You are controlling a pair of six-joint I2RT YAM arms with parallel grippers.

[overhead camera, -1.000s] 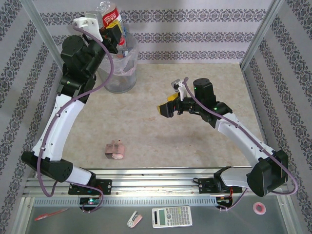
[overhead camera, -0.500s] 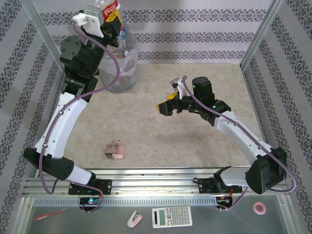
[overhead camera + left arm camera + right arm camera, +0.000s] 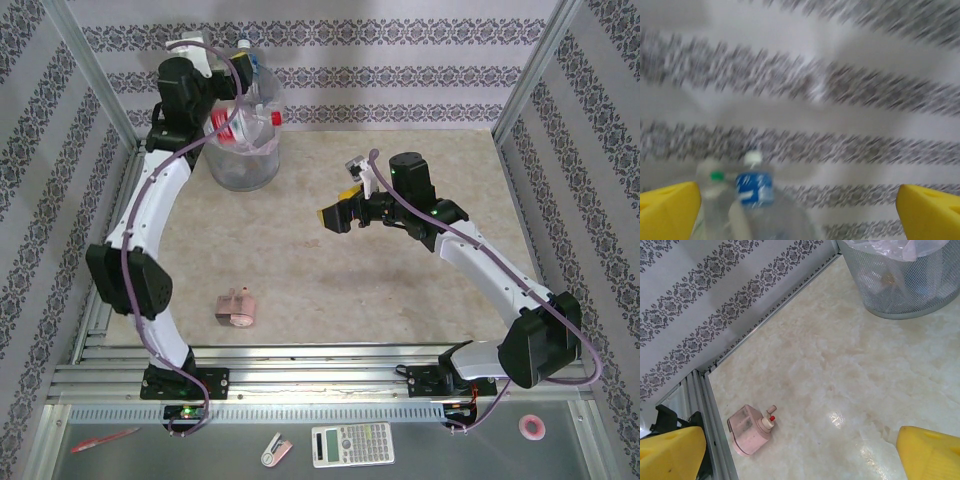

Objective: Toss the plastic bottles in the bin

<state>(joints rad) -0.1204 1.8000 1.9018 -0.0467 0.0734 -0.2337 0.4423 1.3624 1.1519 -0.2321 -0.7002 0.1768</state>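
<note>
Where left tool (image 3: pixel 800 207) clutched red-labelled bottle (image 3: pixel 234 129) before, jaws now spread, bottle dropping into bin (image 3: pixel 240 172) (right tool (image 3: pixel 800 450) likewise spread).

Pink object (image 3: pixel 236 308), calculator (image 3: pixel 352 445), tape roll (image 3: pixel 533 427)

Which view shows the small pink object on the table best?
The right wrist view: the small pink object is close and sharp, with its red-tipped nozzle visible. The top external view shows it small, without that detail.

My left gripper (image 3: pixel 799 214) had jaws spread wide, yellow fingertips (image 3: pixel 669 209) at bottom corners; blue-labelled, white-capped plastic bottle (image 3: pixel 755 187) sat low left; second clear bottle (image 3: pixel 715 195), green bit near top, just beside it; patterned wallpaper (image 3: pixel 840 90) behind; all blurred.
</note>
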